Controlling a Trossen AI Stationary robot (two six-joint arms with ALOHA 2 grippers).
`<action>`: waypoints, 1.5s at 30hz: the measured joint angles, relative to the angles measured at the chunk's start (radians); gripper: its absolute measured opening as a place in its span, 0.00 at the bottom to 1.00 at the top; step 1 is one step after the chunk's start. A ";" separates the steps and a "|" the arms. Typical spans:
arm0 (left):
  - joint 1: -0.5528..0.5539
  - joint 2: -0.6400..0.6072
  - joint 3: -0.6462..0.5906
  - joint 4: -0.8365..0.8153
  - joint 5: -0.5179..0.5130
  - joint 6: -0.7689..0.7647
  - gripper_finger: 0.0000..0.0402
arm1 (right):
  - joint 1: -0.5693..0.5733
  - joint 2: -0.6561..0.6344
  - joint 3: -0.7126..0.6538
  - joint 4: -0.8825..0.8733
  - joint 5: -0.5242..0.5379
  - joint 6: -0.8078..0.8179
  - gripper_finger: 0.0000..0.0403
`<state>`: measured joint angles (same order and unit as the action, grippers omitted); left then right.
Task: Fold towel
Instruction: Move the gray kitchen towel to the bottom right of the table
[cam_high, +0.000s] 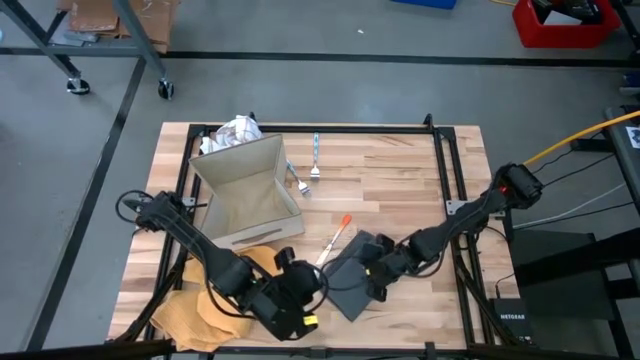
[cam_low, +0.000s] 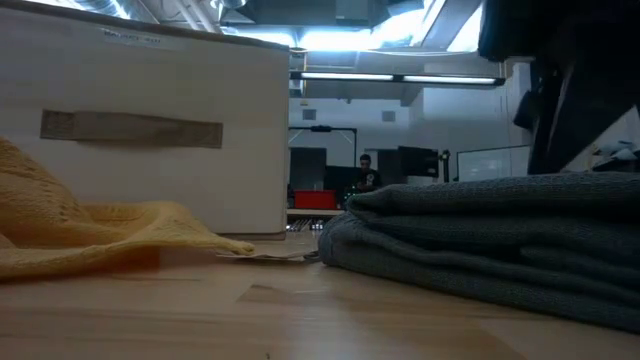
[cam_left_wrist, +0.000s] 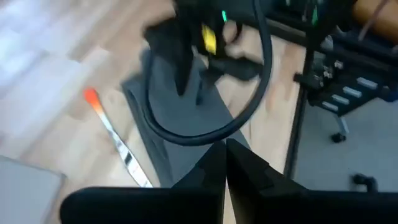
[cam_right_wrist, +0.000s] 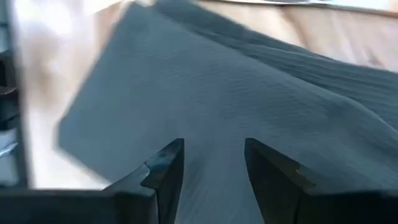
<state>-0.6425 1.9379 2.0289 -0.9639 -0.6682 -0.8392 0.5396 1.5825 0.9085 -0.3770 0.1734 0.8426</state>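
We list on the wood surface (cam_high: 400, 190) a folded grey towel (cam_high: 352, 272), yellow cloth (cam_high: 200, 305), box (cam_high: 245, 190); left gripper (cam_left_wrist: 225, 163) jaws clenched, right gripper (cam_right_wrist: 213, 163) jaws released.

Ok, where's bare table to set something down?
Bare wood lies right of the fork, up to the frame's right rail. The front is crowded: yellow cloth, gray towel, and both end effectors.

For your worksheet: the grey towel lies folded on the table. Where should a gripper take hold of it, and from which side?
Probably the grey towel is best pinched at a free corner or its layered edge, coming from above. It lies flat in stacked folds, so only the edges offer thickness. The right gripper hangs open over its flat middle; the left gripper is shut.
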 joint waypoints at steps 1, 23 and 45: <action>0.001 -0.008 0.000 0.000 -0.021 0.015 0.02 | 0.004 0.014 0.000 -0.001 0.022 0.025 0.43; 0.024 -0.034 0.000 -0.079 -0.174 0.267 0.00 | 0.025 0.180 0.007 -0.442 0.096 -0.044 0.43; 0.040 -0.034 0.000 -0.216 -0.341 0.237 0.01 | 0.023 0.150 -0.009 -0.711 0.133 0.152 0.43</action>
<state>-0.6025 1.9038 2.0289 -1.1796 -1.0088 -0.6025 0.5625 1.7329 0.9000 -1.0876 0.3061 0.9942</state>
